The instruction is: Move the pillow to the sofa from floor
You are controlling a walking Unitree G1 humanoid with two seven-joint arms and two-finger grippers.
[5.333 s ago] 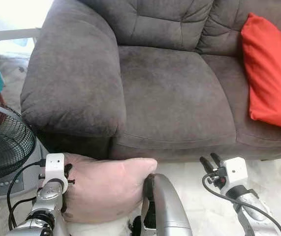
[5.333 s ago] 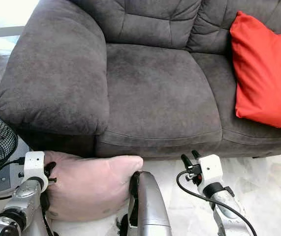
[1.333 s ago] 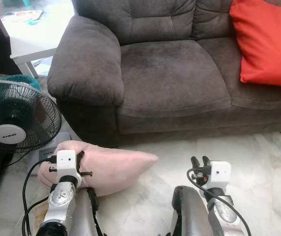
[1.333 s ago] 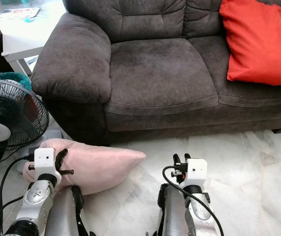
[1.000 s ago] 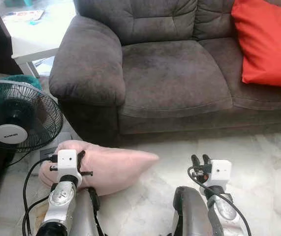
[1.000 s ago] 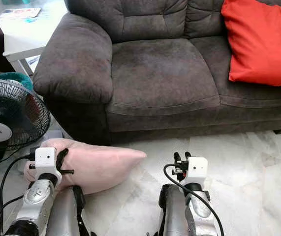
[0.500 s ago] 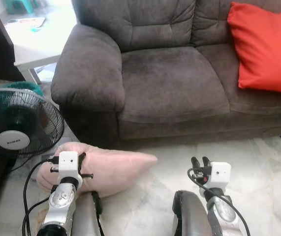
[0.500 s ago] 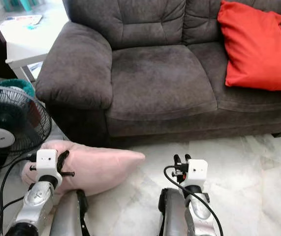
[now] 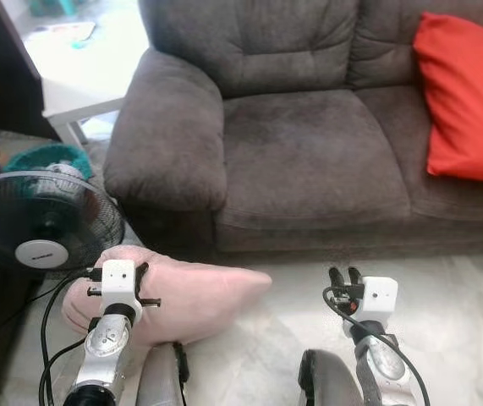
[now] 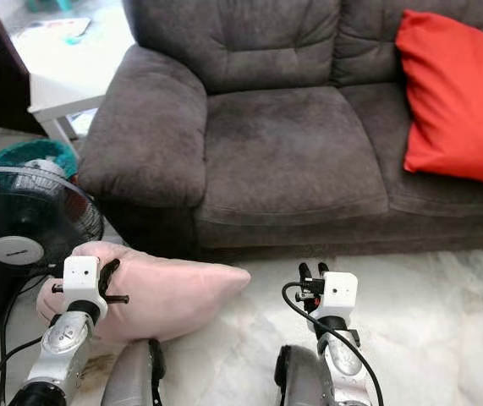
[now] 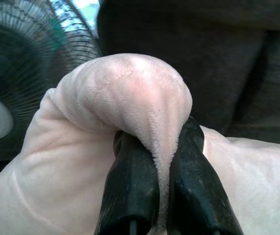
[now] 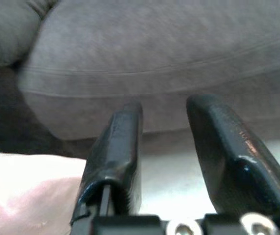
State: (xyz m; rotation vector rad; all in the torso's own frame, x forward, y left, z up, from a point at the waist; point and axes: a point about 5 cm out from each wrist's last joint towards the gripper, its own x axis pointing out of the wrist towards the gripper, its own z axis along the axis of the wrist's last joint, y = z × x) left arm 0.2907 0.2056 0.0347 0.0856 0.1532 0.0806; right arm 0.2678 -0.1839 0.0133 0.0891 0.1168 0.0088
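Head view, lower left of your frame: your left gripper [image 9: 137, 283] holds the pink pillow [image 9: 192, 296] above the floor [image 9: 461, 296], before the grey sofa [image 9: 309, 161]. Left wrist view: jaws clamped on a pillow fold [image 11: 144, 103]. Right wrist view: your right gripper [image 12: 164, 122] hovers, jaws apart, facing the sofa.

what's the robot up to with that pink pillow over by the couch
The robot stands facing the grey sofa with the pink pillow held in its left gripper, whose black fingers pinch a fold of the fabric. The pillow is low by the sofa's front, next to a standing fan, not yet on the seat. The right gripper is open and holds nothing. A red cushion already lies on the sofa's right side.
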